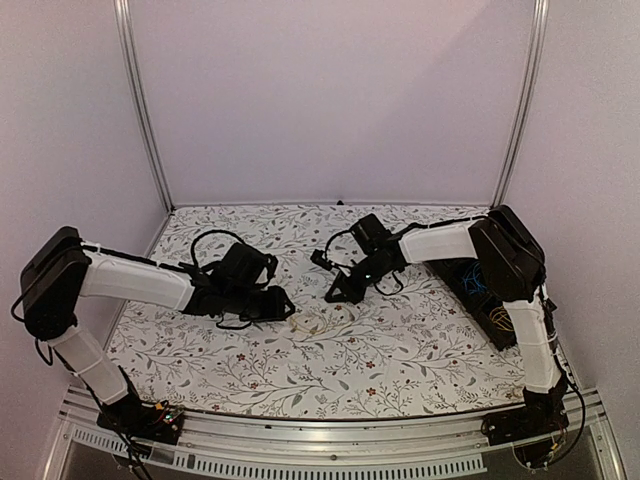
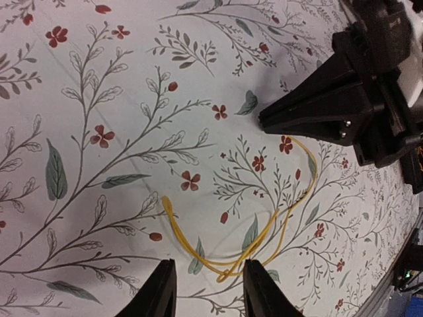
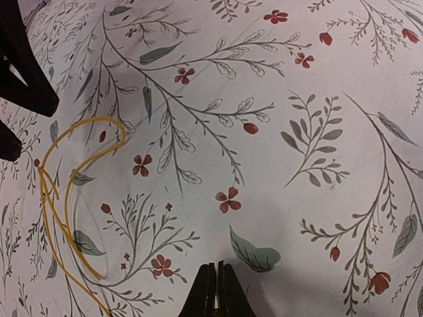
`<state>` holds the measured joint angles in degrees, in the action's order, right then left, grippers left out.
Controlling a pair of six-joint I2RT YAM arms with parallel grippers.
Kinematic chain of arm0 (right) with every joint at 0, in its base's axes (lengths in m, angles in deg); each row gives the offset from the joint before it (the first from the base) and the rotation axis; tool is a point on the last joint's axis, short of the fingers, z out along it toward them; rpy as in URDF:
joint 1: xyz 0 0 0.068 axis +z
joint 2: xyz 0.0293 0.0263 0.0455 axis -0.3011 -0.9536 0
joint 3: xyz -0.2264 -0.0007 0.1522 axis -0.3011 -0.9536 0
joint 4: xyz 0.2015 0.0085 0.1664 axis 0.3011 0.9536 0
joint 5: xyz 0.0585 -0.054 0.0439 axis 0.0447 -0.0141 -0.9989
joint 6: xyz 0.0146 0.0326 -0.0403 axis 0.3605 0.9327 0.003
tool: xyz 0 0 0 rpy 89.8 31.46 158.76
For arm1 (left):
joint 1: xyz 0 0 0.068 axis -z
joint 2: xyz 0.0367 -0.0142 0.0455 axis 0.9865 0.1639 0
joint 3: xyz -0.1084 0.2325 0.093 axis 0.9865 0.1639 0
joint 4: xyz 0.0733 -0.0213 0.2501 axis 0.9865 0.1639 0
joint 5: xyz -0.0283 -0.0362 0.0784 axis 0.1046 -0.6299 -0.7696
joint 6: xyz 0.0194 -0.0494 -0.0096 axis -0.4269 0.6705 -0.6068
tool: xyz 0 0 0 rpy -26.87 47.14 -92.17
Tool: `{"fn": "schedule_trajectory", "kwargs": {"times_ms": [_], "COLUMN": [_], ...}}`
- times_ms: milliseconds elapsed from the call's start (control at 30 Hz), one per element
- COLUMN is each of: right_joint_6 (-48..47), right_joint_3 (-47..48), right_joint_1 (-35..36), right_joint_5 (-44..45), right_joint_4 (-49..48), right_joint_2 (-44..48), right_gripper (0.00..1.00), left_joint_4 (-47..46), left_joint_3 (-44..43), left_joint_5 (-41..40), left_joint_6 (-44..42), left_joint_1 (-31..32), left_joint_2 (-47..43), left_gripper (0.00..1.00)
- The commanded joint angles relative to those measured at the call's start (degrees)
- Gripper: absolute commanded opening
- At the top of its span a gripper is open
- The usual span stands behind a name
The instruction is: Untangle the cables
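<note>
Both arms reach inward over the worktop (image 1: 400, 360), elbows outward. The left claw (image 2: 210, 294) stands open, and the near bend of the yellow cable (image 2: 225, 267) lies between its fingertips. The right claw (image 3: 217, 294) is closed on nothing. The cable lies to its left, with bare worktop ahead.

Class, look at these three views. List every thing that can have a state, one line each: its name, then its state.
left gripper: fingers open, a bend of the cables showing between them, not clamped.
right gripper: fingers shut, empty, clear of the cables.
yellow cables: lying slack on the table, looped, strands crossing, held by neither gripper.
</note>
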<state>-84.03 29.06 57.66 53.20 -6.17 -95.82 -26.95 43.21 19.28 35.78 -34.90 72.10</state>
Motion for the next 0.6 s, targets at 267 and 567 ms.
{"fn": "schedule_trajectory", "kwargs": {"times_ms": [267, 567], "right_joint_6": [0.30, -1.01], "right_joint_3": [-1.86, -4.21], "right_joint_1": [0.47, 0.38], "right_joint_5": [-2.53, -1.72], "right_joint_4": [-0.19, 1.52], "right_joint_2": [2.59, 6.84], "right_gripper": [0.00, 0.00], "left_joint_4": [-3.79, -3.90], "left_joint_3": [-3.34, -4.55], "left_joint_5": [3.89, -2.40], "left_joint_6": [5.48, 5.81], "left_joint_1": [-1.22, -2.27], "left_joint_2": [8.08, 8.30], "left_gripper": [0.25, 0.00]}}
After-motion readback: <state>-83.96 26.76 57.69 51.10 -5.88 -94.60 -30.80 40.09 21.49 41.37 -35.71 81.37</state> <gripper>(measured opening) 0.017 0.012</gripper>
